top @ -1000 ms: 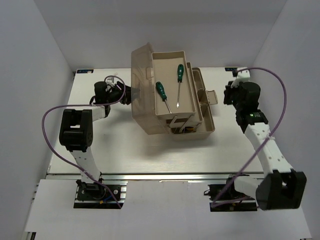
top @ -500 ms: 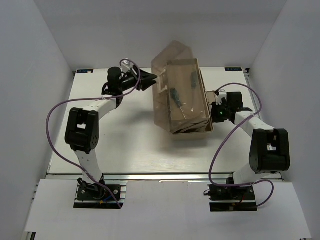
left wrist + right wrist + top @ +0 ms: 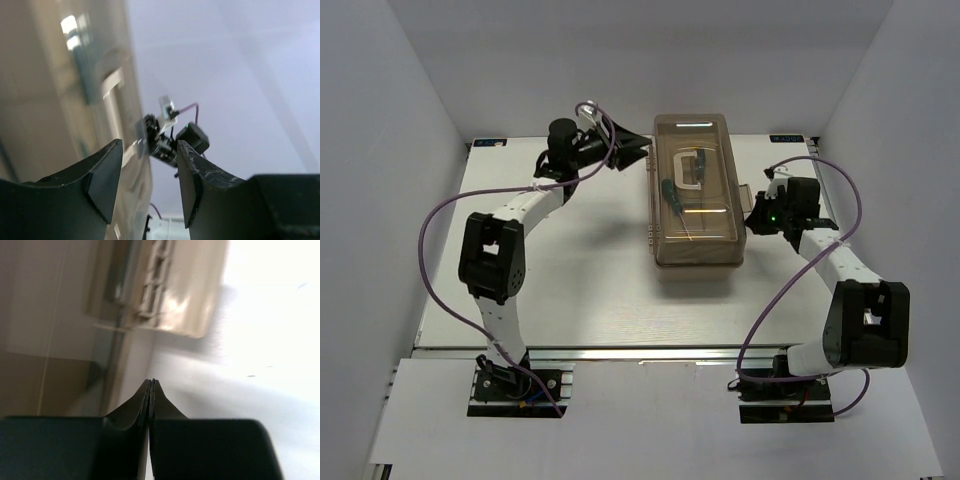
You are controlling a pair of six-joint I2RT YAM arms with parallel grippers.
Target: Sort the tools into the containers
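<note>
Since a second ago the translucent lid (image 3: 710,228) has come down from upright and lies flat on the toolbox (image 3: 695,259), and both arms have drawn in against the box.

Toolbox: one, upper centre of the frame, its far end close to the table's back edge.

Left gripper (image 3: 638,157): at the box's upper left corner, jaws apart with nothing between them.

Right gripper (image 3: 758,214): just beside the box's right side, fingers pressed together and empty.

Clearance: the table (image 3: 580,290) lies bare left of the box and below it, and tight on the right.

Count through the lid: two green-handled tools. One screwdriver (image 3: 666,189) shows plainly. A second, fainter one (image 3: 702,160) lies by the white handle (image 3: 686,168).
</note>
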